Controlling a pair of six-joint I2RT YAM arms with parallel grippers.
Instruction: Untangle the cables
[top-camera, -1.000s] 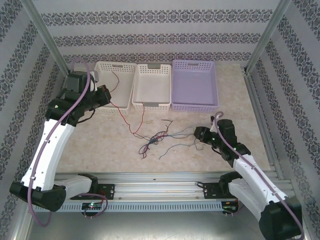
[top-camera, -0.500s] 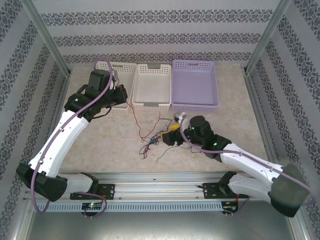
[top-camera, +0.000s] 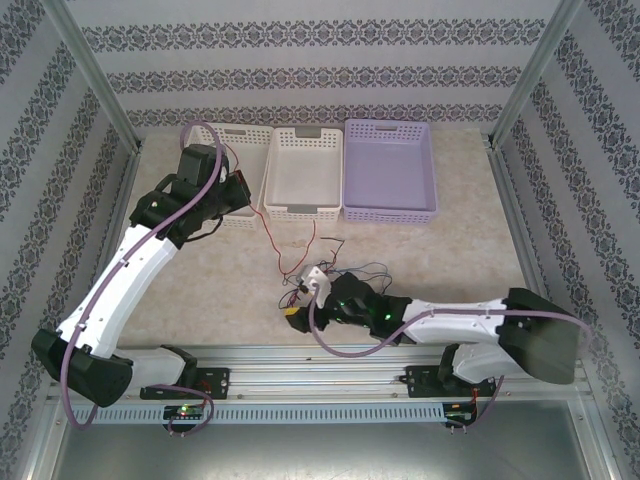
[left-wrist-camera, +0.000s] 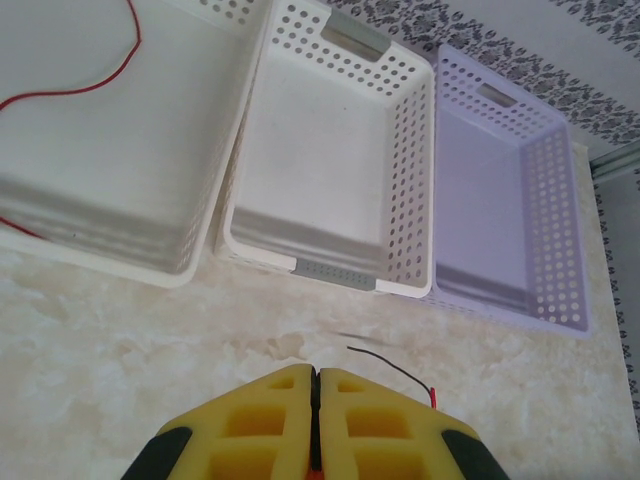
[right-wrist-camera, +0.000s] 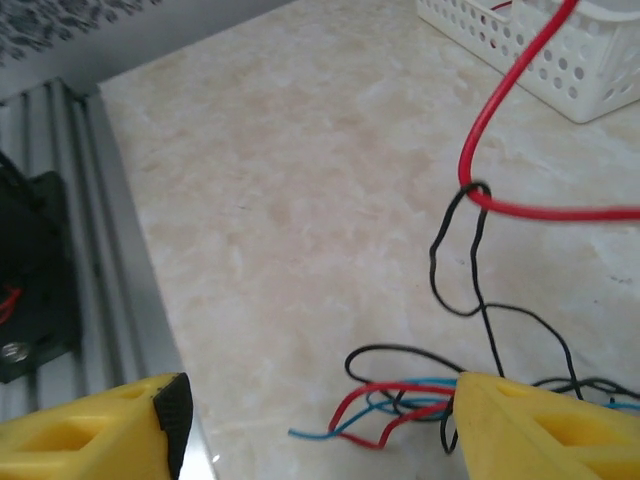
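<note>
Metal rail (top-camera: 320, 375) along the near edge of the worktop (top-camera: 200, 280). Right arm lies low across the near side, reaching left. Right hand (top-camera: 297, 305) sits at the near-left end of the cables (top-camera: 345, 268).

Right wrist view: right hand (right-wrist-camera: 318, 400) spread wide, yellow fingers (right-wrist-camera: 90, 435) well apart, nothing pinched. The tangle lies on the worktop between the fingers and just beyond them, closer to the one on the right of the picture. Blue cable (right-wrist-camera: 320, 432) and a red loop are mixed in the knot. Black cable (right-wrist-camera: 470, 260) snakes up out of it and hooks round the red cable (right-wrist-camera: 480, 130), which rises off the worktop toward a white basket corner.

Top view: red cable (top-camera: 268, 240) runs from the tangle far-left to the left hand (top-camera: 240, 192), then on into the left white basket (top-camera: 240, 133). The cable pile is mid-worktop, near of the baskets and apart from them.

Left wrist view: left hand (left-wrist-camera: 315, 385) pressed together, a red sliver in the seam, so pinching the red cable. It hangs above bare worktop just near of the baskets. Red cable (left-wrist-camera: 60, 92) curls on the left basket floor.

Far row, left to right, sides touching: left white basket (left-wrist-camera: 130, 150), middle white basket (left-wrist-camera: 320, 150), lilac basket (left-wrist-camera: 490, 200). I see no cable in the middle or lilac basket.
</note>
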